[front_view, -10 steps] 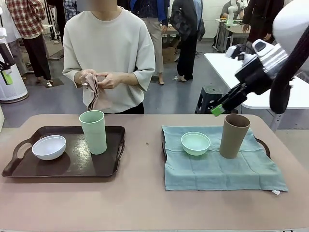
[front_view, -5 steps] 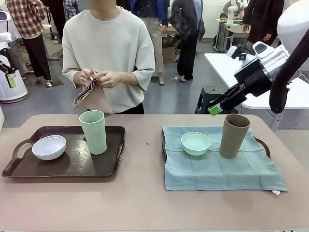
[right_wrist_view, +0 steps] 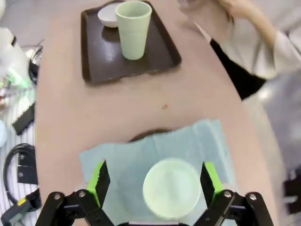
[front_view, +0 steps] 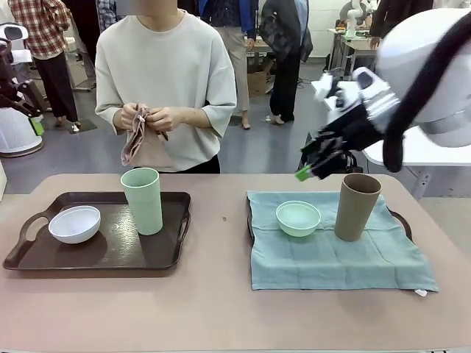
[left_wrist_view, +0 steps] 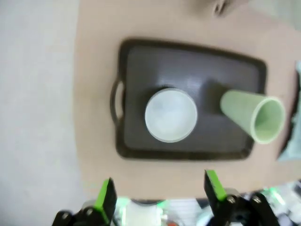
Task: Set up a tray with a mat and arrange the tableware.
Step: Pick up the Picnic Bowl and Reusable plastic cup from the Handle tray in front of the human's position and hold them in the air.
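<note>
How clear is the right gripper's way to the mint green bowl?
Probably yes, it's clear. The right gripper hangs open above the mint green bowl with nothing between them. The taupe cup stands apart from the bowl, off to one side on the teal mat.

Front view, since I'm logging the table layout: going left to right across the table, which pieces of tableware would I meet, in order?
white bowl → pale green cup → mint green bowl → taupe brown cup
</note>
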Controlling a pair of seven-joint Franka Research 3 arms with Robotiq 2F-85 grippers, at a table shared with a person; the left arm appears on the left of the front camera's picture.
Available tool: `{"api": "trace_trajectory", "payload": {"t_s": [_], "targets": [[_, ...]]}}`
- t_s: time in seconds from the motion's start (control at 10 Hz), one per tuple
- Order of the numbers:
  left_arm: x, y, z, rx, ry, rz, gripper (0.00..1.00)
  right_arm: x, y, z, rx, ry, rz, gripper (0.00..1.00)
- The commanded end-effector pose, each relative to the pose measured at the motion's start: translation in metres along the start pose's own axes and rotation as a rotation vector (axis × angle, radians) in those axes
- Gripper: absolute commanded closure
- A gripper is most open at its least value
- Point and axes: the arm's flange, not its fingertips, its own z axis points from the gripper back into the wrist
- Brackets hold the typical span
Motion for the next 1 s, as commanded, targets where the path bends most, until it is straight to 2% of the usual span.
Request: {"api": "trace_trajectory", "payload": {"t_s": [0.0,0.3,0.5,0.7,0.8,0.9], "targets": [[-0.011,0.012,-0.024,-0.019,-0.081,-0.050,0.02,0.028,-0.029,-0.065,0.004,-0.073,0.109,0.00],[-0.017,0.011,-0.066,-0.027,-0.127,-0.165,0.02,0.073,-0.041,-0.152,0.046,-0.047,0.238,0.00],[-0.025,0.007,-0.085,-0.031,-0.091,-0.173,0.02,0.098,-0.049,-0.197,0.141,-0.039,0.126,0.00],[-0.029,0.001,-0.092,-0.058,-0.091,-0.206,0.02,0.102,-0.047,-0.219,0.188,-0.035,0.083,0.00],[-0.030,-0.003,-0.088,-0.074,-0.100,-0.192,0.02,0.099,-0.047,-0.215,0.194,-0.011,0.049,0.00],[-0.024,0.000,-0.094,-0.017,-0.066,-0.174,0.02,0.094,-0.039,-0.221,0.159,-0.045,0.120,0.00]]}}
